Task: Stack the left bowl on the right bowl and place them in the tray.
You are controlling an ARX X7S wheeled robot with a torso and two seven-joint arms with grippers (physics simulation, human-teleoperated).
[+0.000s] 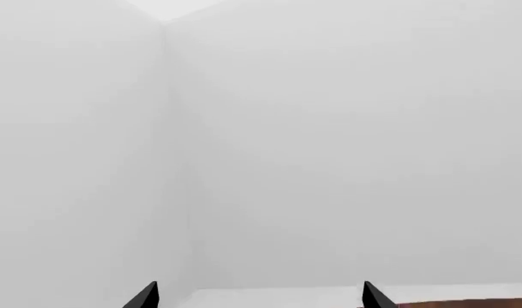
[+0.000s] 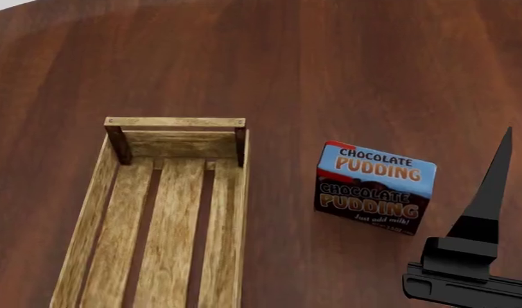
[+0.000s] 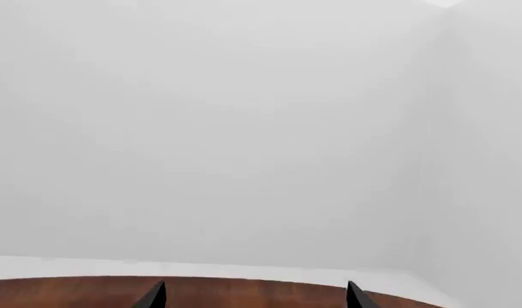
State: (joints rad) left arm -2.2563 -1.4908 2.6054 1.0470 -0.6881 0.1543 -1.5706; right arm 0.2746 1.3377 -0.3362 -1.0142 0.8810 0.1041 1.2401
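The light-wood slatted tray (image 2: 175,122) lies at the left of the head view, running off the lower edge, and nothing lies in the part that shows. Neither bowl shows in any view. One black finger (image 2: 494,186) of my right gripper rises at the right edge of the head view, right of the pudding box. In the right wrist view my right gripper (image 3: 255,296) is open and empty above the table's edge. In the left wrist view my left gripper (image 1: 259,296) is open and empty, facing white walls. My left gripper is out of the head view.
A blue-and-brown chocolate pudding box (image 2: 374,187) stands on the dark wooden table (image 2: 347,70), right of the tray. The table's far edge (image 3: 243,290) shows in the right wrist view, with white floor and walls beyond.
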